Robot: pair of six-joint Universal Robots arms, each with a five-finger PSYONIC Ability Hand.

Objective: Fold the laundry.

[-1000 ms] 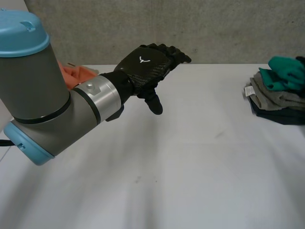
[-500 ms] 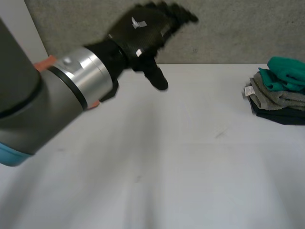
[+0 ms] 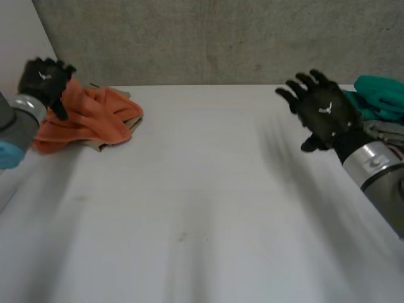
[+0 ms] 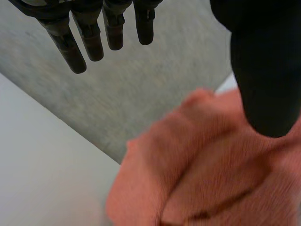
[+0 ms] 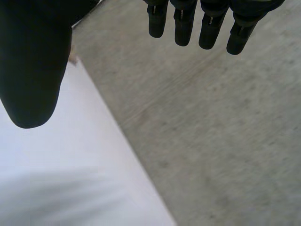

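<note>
We are seeing the left hand (image 3: 40, 77) hovering at the table's (image 3: 208, 208) far left corner, over the far edge of the orange cloth (image 3: 91, 120). In its wrist view the fingers (image 4: 73, 49) are hanging straight, well apart from the thumb (image 4: 265, 75), so the hand is spread wide and gripping nothing. The cloth is lying bunched under the thumb; we are not able to tell if the thumb is touching it. The cloth is sitting crumpled on the table, near the wall (image 3: 208, 44).

The right hand (image 3: 323, 112) is hanging above the table's right side with its fingers fanned wide, holding nothing. It is just beside a stack of folded clothes (image 3: 379, 132) with a teal piece (image 3: 382, 91) on top. Its wrist view is showing straight fingers and thumb standing apart over table and wall.
</note>
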